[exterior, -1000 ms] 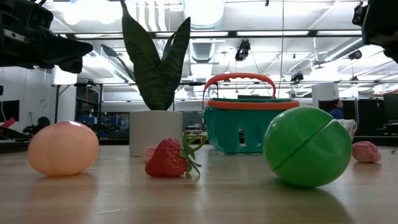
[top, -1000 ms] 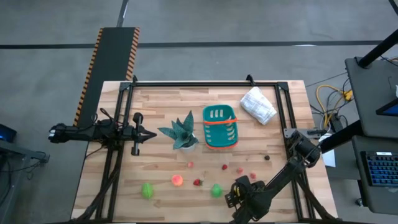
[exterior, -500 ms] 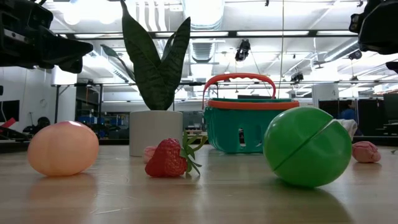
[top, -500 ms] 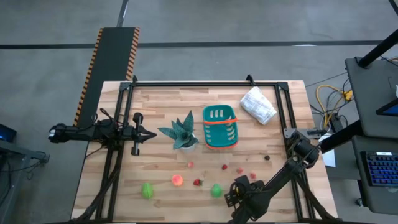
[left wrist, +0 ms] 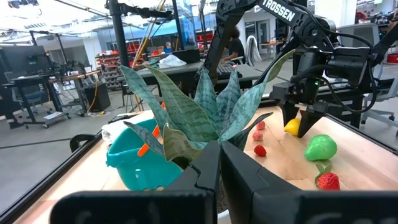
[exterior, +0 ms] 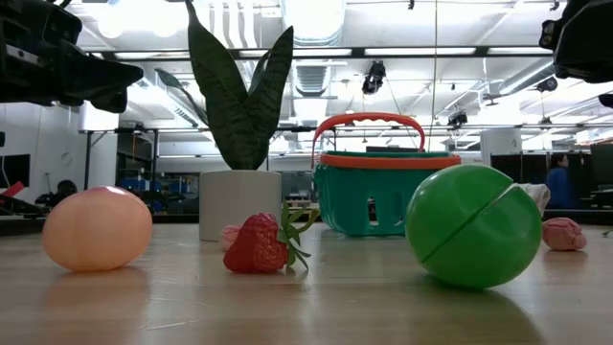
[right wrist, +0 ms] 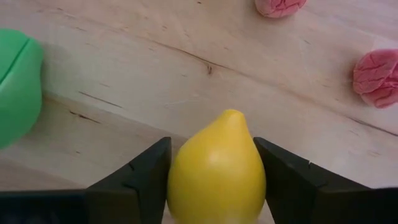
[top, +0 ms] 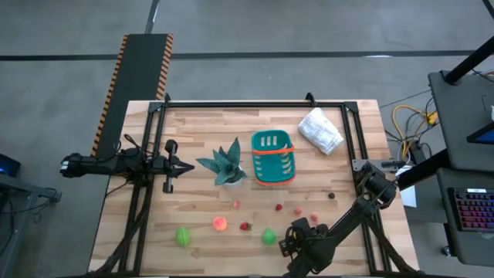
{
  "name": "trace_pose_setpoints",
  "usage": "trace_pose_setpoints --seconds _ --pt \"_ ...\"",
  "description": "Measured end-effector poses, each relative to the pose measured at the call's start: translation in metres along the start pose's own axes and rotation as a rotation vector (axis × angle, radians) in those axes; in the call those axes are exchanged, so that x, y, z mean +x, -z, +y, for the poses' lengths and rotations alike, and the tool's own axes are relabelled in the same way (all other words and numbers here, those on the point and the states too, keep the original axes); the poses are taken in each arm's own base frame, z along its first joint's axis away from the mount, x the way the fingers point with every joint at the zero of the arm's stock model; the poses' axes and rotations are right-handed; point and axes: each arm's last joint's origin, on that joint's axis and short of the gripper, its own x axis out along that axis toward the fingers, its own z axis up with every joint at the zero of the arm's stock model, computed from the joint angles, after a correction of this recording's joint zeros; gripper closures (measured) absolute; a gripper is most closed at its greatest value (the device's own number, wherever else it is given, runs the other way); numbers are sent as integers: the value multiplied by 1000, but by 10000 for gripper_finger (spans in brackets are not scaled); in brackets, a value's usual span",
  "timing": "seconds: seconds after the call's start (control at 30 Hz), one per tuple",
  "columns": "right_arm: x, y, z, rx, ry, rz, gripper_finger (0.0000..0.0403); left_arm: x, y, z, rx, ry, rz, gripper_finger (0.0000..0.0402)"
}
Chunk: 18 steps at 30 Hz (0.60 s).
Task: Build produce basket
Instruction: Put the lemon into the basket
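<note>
yellow lemon (right wrist: 216,167) — lower half cut off

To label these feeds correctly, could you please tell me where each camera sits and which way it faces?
High view: overhead, straight down on the table; both arms show.
Low view: at tabletop height, level across the green fruit and basket.
Left wrist view: on the left arm, past its shut end effector to the plant.
Right wrist view: on the right arm, its end effector around the lemon.
Shared: the left wrist view also shows that lemon.
</note>
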Motion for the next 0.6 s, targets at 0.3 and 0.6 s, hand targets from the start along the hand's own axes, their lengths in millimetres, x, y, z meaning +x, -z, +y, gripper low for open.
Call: trace_pose_setpoints --seconds 0.3,0.6 --pt "-4 -1 0 -20 -5 16 208 0 0 0 0 0 0 402" --pt "-15 -9 -2 -80 -9 5 208 0 0 0 0 0 0 402"
